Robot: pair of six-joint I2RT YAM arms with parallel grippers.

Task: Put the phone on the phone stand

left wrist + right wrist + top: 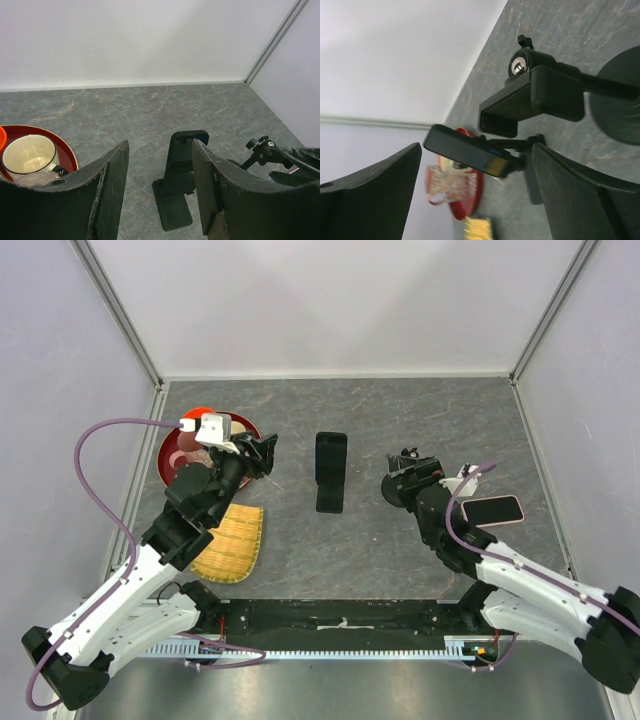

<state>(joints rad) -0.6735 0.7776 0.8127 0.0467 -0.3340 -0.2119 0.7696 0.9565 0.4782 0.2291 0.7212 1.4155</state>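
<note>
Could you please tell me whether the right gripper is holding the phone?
No, the phone lies flat on the table, and the right gripper is open with nothing between its fingers.

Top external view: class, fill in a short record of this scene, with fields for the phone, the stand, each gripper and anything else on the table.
phone: pink-edged phone, flat on the table beside the right arm, not held
phone stand: black phone stand, mid-table between the grippers, no phone on it
left gripper: open, empty, left of the stand
right gripper: open, empty, right of the stand
other: red tray holding a mug; woven mat near the left arm
</note>
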